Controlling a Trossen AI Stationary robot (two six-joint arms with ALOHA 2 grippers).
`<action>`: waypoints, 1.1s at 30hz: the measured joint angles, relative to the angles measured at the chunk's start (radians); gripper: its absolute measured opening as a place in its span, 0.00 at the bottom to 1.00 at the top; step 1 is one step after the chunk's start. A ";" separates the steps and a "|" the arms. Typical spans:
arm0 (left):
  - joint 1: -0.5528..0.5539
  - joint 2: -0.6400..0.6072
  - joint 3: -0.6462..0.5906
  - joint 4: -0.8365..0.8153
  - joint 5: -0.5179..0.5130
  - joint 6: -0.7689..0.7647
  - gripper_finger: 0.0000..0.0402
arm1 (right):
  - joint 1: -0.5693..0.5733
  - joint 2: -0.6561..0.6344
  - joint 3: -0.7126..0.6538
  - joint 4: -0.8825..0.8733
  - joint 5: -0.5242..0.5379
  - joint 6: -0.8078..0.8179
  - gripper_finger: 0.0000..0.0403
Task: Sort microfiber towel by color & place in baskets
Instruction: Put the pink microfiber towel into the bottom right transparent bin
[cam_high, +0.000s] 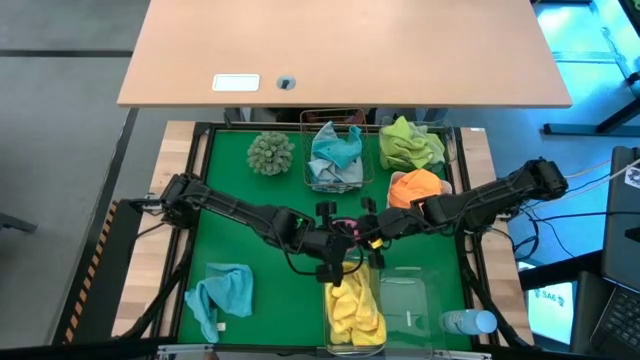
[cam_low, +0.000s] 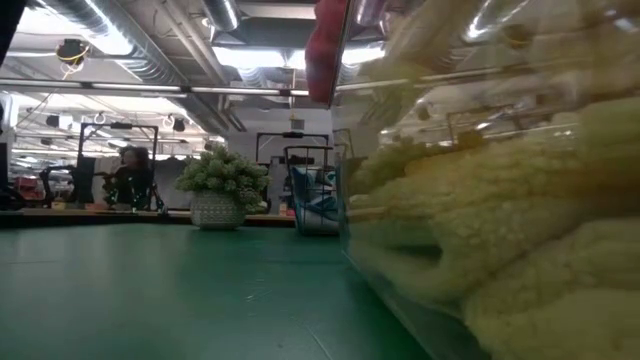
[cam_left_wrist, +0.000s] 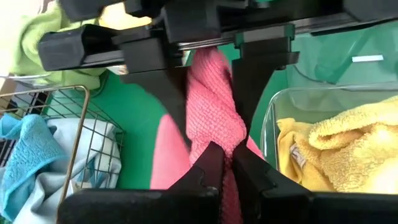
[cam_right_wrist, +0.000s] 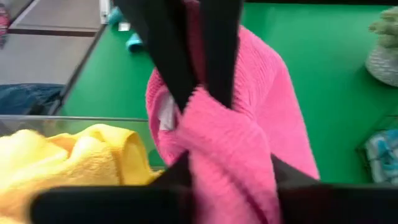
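- Above the middle of the green mat (cam_high: 250, 215), both grippers meet at the far end of the clear tub (cam_high: 352, 310) that holds yellow towels (cam_high: 355, 312).
- The left gripper (cam_left_wrist: 225, 160) is clenched on a pink towel (cam_left_wrist: 214, 109); in its wrist view the cloth hangs in a twisted strip, pinched between the two fingertips (cam_left_wrist: 205, 165).
- The right gripper (cam_right_wrist: 230, 165) faces it from the other side; in the right wrist view the same pink towel (cam_right_wrist: 239, 146) bulges between its fingers, with the left arm's dark fingers gripping the cloth farther off. Whether the right jaws are pressing the cloth or merely standing around it cannot be told.
- From above, the pink towel (cam_high: 345, 228) shows only as a small patch between the two gripper heads, just beyond the yellow towels' tub.
- A second clear tub (cam_high: 410, 300) sits beside the first, with a bottle (cam_high: 468, 322) at its near right corner.
- The copper wire basket (cam_high: 335, 155) at the far side holds teal and pale blue towels (cam_high: 335, 150).
- Right of it lie a lime green towel (cam_high: 410, 143) and an orange towel (cam_high: 417, 185).
- A teal towel (cam_high: 222, 292) lies loose on the mat's near left part, well apart from both grippers.
- A shaggy sage-green plant in a pot sits left of the wire basket.
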 joint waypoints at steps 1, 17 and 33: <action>0.000 0.000 0.000 0.001 0.000 -0.010 0.02 | 0.000 0.000 0.003 -0.003 -0.015 0.000 0.17; -0.006 -0.002 0.104 -0.096 0.177 -0.045 0.32 | 0.000 -0.006 0.211 -0.369 -0.157 0.020 0.03; -0.124 -0.023 0.237 -0.538 0.070 -0.136 0.33 | 0.316 -0.007 0.402 -0.718 -0.226 0.212 0.05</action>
